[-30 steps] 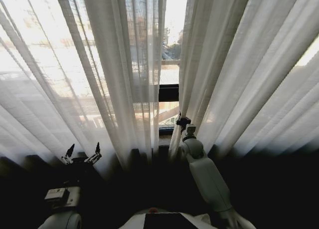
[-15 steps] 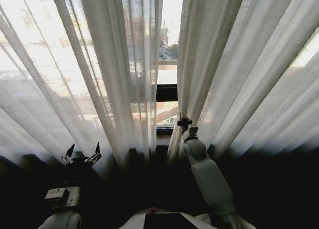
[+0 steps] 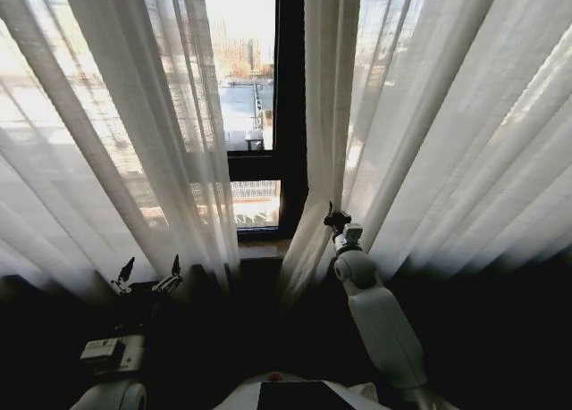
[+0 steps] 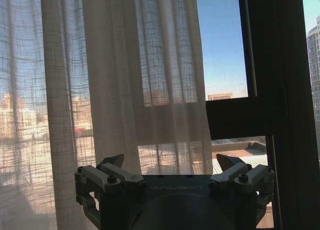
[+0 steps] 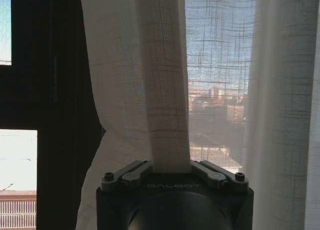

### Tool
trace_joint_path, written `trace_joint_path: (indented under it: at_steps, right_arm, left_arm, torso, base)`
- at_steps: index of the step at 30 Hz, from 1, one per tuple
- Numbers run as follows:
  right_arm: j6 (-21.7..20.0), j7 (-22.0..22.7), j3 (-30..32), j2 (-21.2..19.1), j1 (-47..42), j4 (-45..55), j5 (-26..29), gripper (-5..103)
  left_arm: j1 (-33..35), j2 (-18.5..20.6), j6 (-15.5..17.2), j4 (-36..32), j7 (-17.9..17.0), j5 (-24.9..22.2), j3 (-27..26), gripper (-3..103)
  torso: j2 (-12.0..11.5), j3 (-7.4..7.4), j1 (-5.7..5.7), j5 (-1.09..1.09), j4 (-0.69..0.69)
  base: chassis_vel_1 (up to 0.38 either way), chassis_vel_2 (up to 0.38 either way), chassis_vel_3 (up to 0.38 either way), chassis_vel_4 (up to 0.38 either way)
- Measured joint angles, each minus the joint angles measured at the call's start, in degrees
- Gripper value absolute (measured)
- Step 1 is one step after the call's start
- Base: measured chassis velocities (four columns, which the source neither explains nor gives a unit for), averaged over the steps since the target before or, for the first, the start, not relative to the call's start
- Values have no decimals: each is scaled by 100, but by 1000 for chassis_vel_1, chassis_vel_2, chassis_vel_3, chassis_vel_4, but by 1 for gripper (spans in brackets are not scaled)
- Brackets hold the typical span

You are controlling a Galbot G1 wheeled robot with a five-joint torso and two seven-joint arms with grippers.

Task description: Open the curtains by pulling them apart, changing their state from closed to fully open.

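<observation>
Right gripper (image 5: 171, 171) clenched on a pleat at the inner edge of the right panel of the curtains (image 3: 429, 133), beside the dark window frame (image 3: 290, 106). Left gripper (image 4: 172, 167) spread wide, low, just short of the left panel.

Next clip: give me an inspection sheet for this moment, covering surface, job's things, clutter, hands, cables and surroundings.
Surface: nothing seen.
Job's things: left curtain and right curtain hang parted, with a gap between them showing the dark window frame; not fully open.
Clutter: nothing seen.
Hands: right hand shut on a pleat at the right curtain's inner edge; left hand open, empty, low before the left curtain.
Cables: nothing seen.
Surroundings: city buildings and sky beyond the glass; dim below the curtain hems.
</observation>
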Motion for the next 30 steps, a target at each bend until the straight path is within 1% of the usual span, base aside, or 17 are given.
trace_joint_path:
  at_steps: [4,8,10,12,16,19,25,30]
  right_arm:
    - [1,0,53,-31,-60,57,6,0]
    - [2,3,98,-56,-109,104,15,0]
    - [2,5,117,-64,-129,124,18,0]
    - [1,8,148,-70,-176,155,22,0]
    - [1,8,183,-75,-220,172,23,0]
    - [0,9,212,-75,-254,195,22,0]
    - [-5,10,250,-77,-277,205,22,0]
    - [-13,17,279,-81,-278,200,22,0]
  left_arm:
    - [12,0,-42,0,2,0,5,100]
    - [36,-1,-85,1,7,0,15,100]
    - [46,-1,-101,3,8,0,15,100]
    - [65,0,-151,20,8,0,7,100]
    - [103,0,-196,30,10,-4,6,100]
    - [121,0,-235,50,10,-6,11,100]
    - [112,1,-240,63,14,-6,33,100]
    - [100,1,-247,88,15,-6,36,100]
  torso:
    - [0,0,1,-2,1]
    - [0,0,0,3,0]
    - [0,0,0,2,0]
    - [0,0,0,-4,0]
    - [0,0,0,0,0]
    - [0,0,0,-2,1]
    - [0,0,1,1,0]
    - [1,-1,0,-2,1]
  base:
    - [-384,-349,397,343]
    - [-357,-342,367,342]
    - [-362,-370,341,387]
    - [-354,-379,352,366]
    - [-328,-337,326,343]
    - [-340,-342,331,343]
    - [-352,-345,353,351]
    - [-376,-374,373,365]
